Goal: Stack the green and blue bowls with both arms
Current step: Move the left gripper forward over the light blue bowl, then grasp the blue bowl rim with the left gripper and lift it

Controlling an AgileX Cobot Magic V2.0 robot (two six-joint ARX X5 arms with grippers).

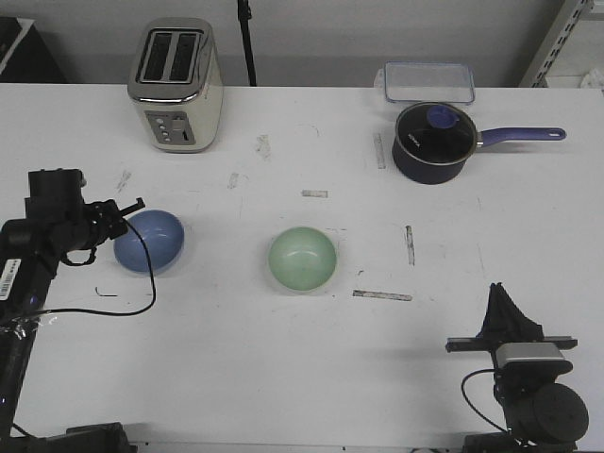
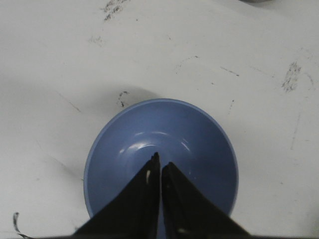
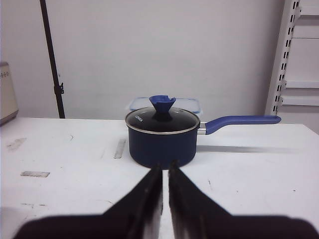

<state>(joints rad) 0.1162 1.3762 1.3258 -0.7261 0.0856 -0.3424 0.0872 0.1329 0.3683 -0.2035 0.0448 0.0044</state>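
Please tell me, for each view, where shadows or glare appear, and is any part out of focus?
Front view: even light, a soft shadow under the blue bowl. Left wrist view: a small glare arc inside that bowl, a shadow beyond its rim, the left end effector blurred. Right wrist view: the saucepan sharp, its handle's shadow on the table, the right end effector soft.

— What's behind my table (image 1: pixel 283 377)?
— A plain pale wall (image 3: pixel 164 50), evenly lit, with a thin black pole (image 3: pixel 52 59) standing against it.
— And to my right?
— White slotted shelving uprights (image 3: pixel 281 55), past the table's far corner.
— The tabletop itself?
— White, scuffed with grey marks and bits of tape; soft shadows only.
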